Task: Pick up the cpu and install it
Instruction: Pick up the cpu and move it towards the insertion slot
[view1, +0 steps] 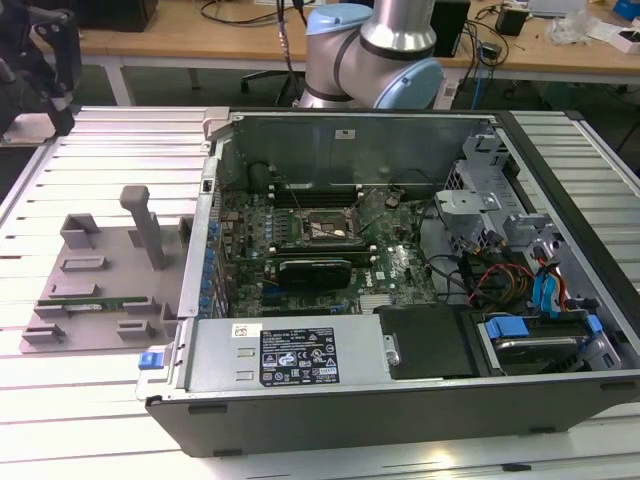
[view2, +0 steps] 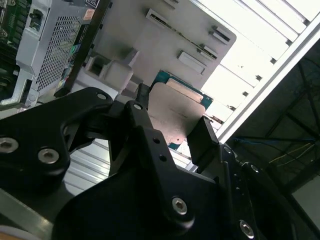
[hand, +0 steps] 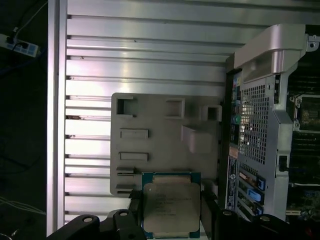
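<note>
Silvery-grey metal is showing on top of the cpu (hand: 171, 202) in the first wrist view, where you are seeing it held in the gripper (hand: 171, 215). In the second wrist view, the black fingers (view2: 202, 140) are clamping it by two opposite edges. It is hanging over one edge of the grey tray (hand: 155, 120) on the slatted table (hand: 150, 55). That tray is lying just to the exterior view's left of the open computer case (view1: 400, 420).

The tray (view1: 112, 250) lies on the surface (view1: 100, 400), at the exterior view's left of the case (view1: 400, 400). The cpu (hand: 171, 200) sits between my claw's (hand: 171, 217) fingers, over the tray's edge.
</note>
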